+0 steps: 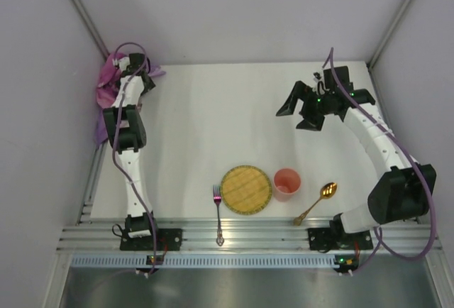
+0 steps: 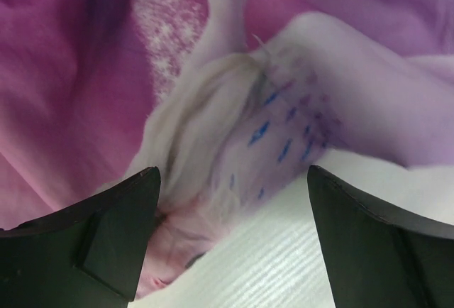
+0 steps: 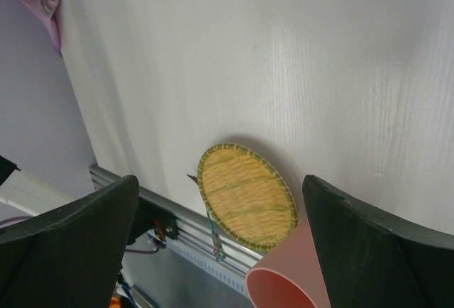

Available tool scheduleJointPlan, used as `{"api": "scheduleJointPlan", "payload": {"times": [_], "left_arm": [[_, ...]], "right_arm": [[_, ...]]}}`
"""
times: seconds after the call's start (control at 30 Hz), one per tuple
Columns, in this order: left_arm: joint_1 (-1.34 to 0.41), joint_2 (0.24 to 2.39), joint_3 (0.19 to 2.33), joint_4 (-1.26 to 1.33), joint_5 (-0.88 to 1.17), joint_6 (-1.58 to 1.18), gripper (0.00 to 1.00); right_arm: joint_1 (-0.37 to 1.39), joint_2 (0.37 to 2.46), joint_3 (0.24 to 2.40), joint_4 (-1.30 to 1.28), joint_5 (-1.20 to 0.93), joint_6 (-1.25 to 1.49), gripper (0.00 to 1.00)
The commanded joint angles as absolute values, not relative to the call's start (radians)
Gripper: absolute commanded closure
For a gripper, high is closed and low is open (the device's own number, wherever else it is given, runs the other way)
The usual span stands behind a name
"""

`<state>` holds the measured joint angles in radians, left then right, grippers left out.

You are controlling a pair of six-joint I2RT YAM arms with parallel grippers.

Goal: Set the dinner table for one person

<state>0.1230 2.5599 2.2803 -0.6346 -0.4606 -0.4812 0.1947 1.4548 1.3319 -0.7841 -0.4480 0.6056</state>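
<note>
Filling most of your overhead view, the dinner table (image 1: pixel 213 109) is a plain white top with a ribbed aluminium rail (image 1: pixel 248 238) along its near edge, where both arm bases are bolted. Your left arm (image 1: pixel 128 138) reaches up the left side to the far-left corner. Your right arm (image 1: pixel 376 145) curves up the right side and bends inward.

A purple cloth (image 1: pixel 106 84) lies bunched in that far-left corner, spilling past the table's left edge. Near the rail, around the middle, sits a round yellow woven plate (image 1: pixel 246 189), and a pink cup (image 1: pixel 286 182) stands upright just right of it. A gold spoon (image 1: pixel 317 201) lies slanted to the right of the cup, its bowl away from the rail. A fork (image 1: pixel 218 212) lies just left of the plate, tines pointing away and handle crossing onto the rail.

Your left gripper (image 2: pixel 234 180) is spread wide right over the crumpled cloth, with a pale fold bearing small blue marks between its fingers. Nothing is pinched, and you cannot tell whether the fingers touch the fabric. Your right gripper (image 1: pixel 301 113) hangs over the bare far-right part of the table, well apart from the setting, spread wide and holding nothing.
</note>
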Motion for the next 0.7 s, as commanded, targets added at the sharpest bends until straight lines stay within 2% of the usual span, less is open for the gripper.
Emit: {"api": "scheduleJointPlan", "payload": {"times": [0.0, 0.07, 0.1, 0.13, 0.2, 0.23, 0.27, 0.3, 0.53, 0.67], "left_arm": [[0.193, 2.631, 2.298, -0.692, -0.453, -0.544, 0.11], [0.222, 2.649, 2.307, -0.701, -0.399, -0.577, 0.14], [0.228, 2.655, 2.309, -0.701, -0.372, -0.58, 0.2], [0.235, 2.667, 2.31, -0.692, -0.335, -0.577, 0.42], [0.241, 2.686, 2.328, -0.687, -0.273, -0.571, 0.59], [0.242, 2.689, 2.341, -0.686, -0.256, -0.569, 0.76], [0.241, 2.689, 2.341, -0.68, -0.233, -0.568, 0.85], [0.239, 2.688, 2.341, -0.67, -0.174, -0.569, 0.99], [0.124, 2.605, 2.309, -0.604, 0.051, -0.506, 1.0], [-0.058, 2.521, 2.195, -0.582, 0.121, -0.485, 1.0]], "right_arm": [[0.213, 1.468, 1.385, -0.749, -0.472, 0.612, 0.0], [0.212, 1.479, 1.388, -0.747, -0.476, 0.609, 0.0], [0.213, 1.482, 1.39, -0.749, -0.474, 0.609, 0.0], [0.213, 1.483, 1.39, -0.747, -0.476, 0.609, 0.0], [0.215, 1.48, 1.391, -0.747, -0.472, 0.611, 0.0], [0.215, 1.474, 1.39, -0.749, -0.469, 0.609, 0.0], [0.213, 1.468, 1.387, -0.749, -0.469, 0.611, 0.0], [0.213, 1.462, 1.384, -0.75, -0.463, 0.607, 0.0], [0.213, 1.376, 1.325, -0.759, -0.417, 0.583, 0.0], [0.212, 1.344, 1.321, -0.787, -0.353, 0.532, 0.0]]}}
